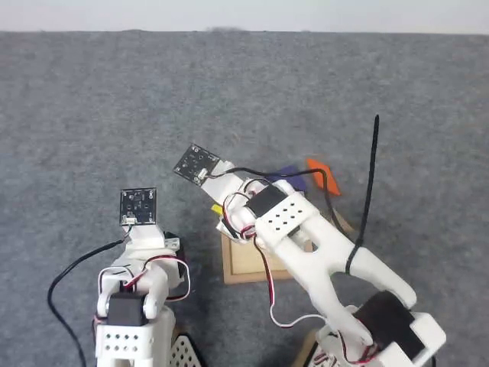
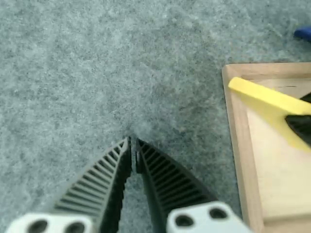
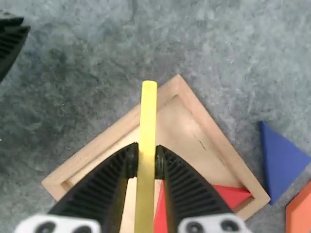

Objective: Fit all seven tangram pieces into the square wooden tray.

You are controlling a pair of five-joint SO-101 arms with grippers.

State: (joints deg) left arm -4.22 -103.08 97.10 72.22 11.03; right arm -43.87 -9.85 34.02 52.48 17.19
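Standing on edge, the yellow piece point(image 3: 148, 111) is clamped across its thin faces by the right gripper point(image 3: 146, 153), the jaws closed narrowly on its flats. Its long axis is aimed from the gripper toward one corner of the tray point(image 3: 104, 141), and its far end is seen over that corner, just past the rim. Whether the end is touching the wood cannot be told.

Tray: square, wooden, set directly beneath the held piece. Most of the floor on the near side is seen bare. One red piece point(image 3: 228, 194) is lodged flat against an adjacent corner.

Loose stock: a blue piece point(image 3: 279, 160) and an orange piece point(image 3: 301, 213) are laid on the carpet point(image 3: 233, 39) just outside the tray, on the red piece's side.

Left gripper point(image 2: 132, 141): jaws pressed together on nothing, held above the carpet beside the tray's outer wall and apart from it.

Judgement: the right arm is the nearer tool and is already loaded. The coming move is judged to turn on tipping the yellow piece from edge to flat, with its length kept in line with the corner.
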